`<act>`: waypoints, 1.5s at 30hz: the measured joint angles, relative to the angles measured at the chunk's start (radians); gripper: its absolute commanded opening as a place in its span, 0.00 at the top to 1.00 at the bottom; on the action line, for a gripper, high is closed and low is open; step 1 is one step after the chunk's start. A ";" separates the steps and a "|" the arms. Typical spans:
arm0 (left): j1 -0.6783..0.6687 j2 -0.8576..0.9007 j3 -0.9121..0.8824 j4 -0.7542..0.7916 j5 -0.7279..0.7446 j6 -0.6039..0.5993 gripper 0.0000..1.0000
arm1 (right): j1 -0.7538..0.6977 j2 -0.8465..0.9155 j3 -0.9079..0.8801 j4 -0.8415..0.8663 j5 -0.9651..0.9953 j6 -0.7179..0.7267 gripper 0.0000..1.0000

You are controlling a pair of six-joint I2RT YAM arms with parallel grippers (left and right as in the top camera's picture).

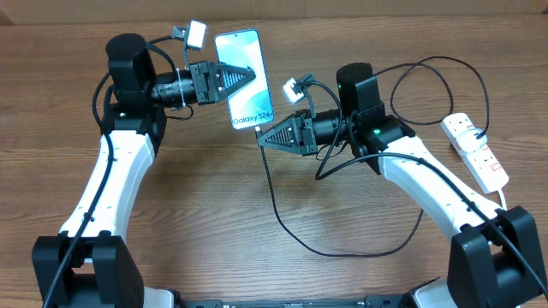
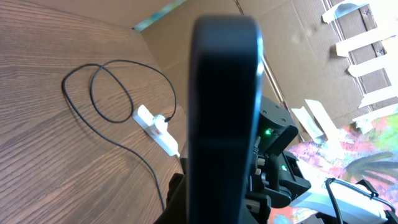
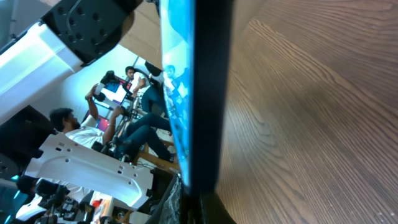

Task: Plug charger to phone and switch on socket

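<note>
The phone [image 1: 244,64] shows its light blue screen facing up at the back centre of the table. My left gripper [image 1: 246,79] is shut on the phone's left side; the left wrist view shows only the phone's dark edge [image 2: 227,106] between the fingers [image 2: 217,208]. My right gripper [image 1: 262,137] is shut on the charger's plug tip, right at the phone's bottom end [image 3: 205,93]. The thin black charger cable [image 1: 278,210] runs down from there, loops along the table and leads to the white socket strip [image 1: 477,151] at the right, which also shows in the left wrist view [image 2: 155,127].
The wooden table [image 1: 197,214] carries the cable's wide loop at front centre and a second loop [image 1: 445,77] behind the socket. The socket's thick white cord [image 1: 503,198] runs off at the right edge. A cardboard wall [image 1: 385,21] lines the back.
</note>
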 measured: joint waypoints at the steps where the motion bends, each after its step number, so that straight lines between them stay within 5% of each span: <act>1: 0.000 0.000 0.000 0.000 0.000 0.000 0.96 | 0.000 0.000 0.000 0.001 -0.001 0.003 0.96; 37: 0.029 0.000 0.000 -0.080 -0.022 -0.010 0.96 | 0.000 0.000 0.000 0.006 -0.027 0.002 0.96; 45: 0.018 0.003 0.000 -0.126 -0.050 0.002 0.96 | 0.000 0.000 -0.043 -0.165 -0.029 -0.120 0.96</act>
